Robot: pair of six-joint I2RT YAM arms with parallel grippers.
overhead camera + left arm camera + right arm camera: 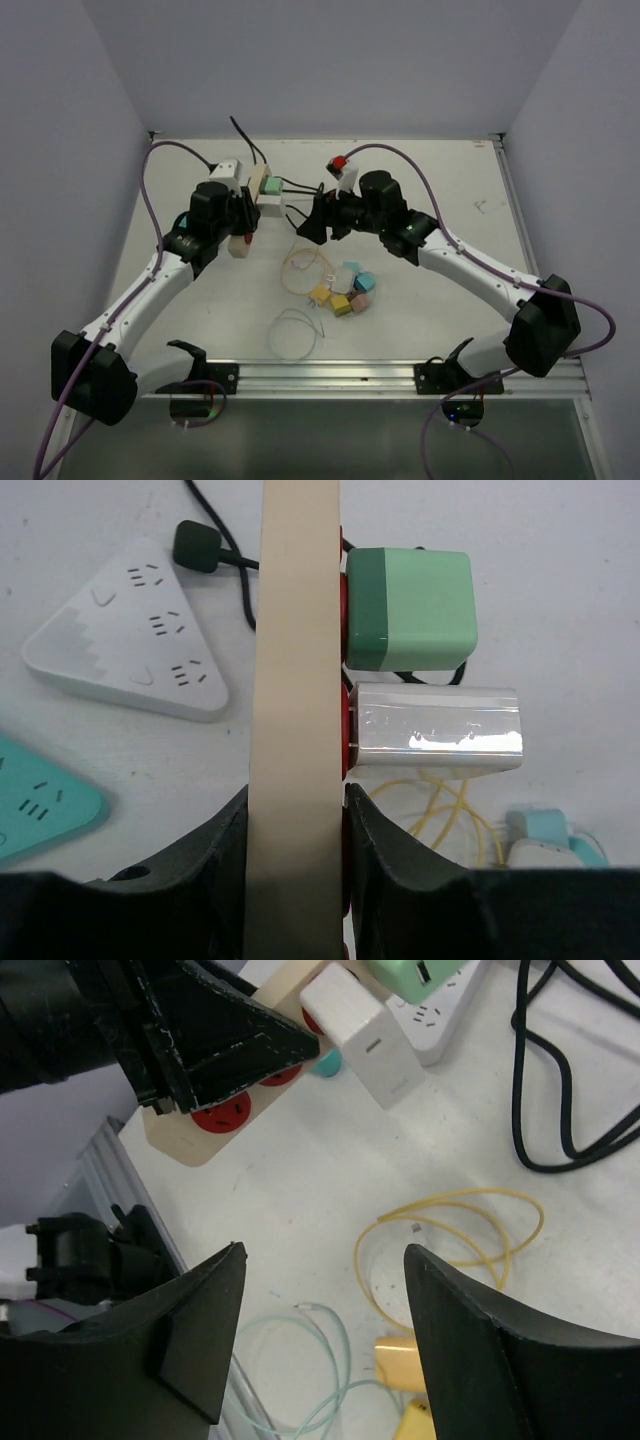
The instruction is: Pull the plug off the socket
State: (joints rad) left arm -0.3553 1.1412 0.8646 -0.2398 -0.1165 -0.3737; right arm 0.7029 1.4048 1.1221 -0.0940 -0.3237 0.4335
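Now, left pincer: clamped across the beige power strip, one finger on each flat side, holding it on edge above the table.
Teal socket block: flat on the table at the far left of the left wrist view, partly cut off by the frame.
White triangular socket block: flat on the table just left of the held strip, with a black cable running past its far corner.
Beige power strip: long and narrow, its red-socket face turned to the right; the lower end sticks out below the fingers.
Green plug: seated in the strip's red face, on the far side of the white one and almost touching it.
White plug: a glossy block, fully seated in the strip between the green plug and the left pincer's fingers.
Yellow cable: a loose loop on the table beneath the plugs.
Right pincer: fingers wide apart, gripping nothing, hovering over the yellow cable near the white plug without touching it.
Coloured adapters: a small heap on the table, nearer the arm bases than the right pincer is.
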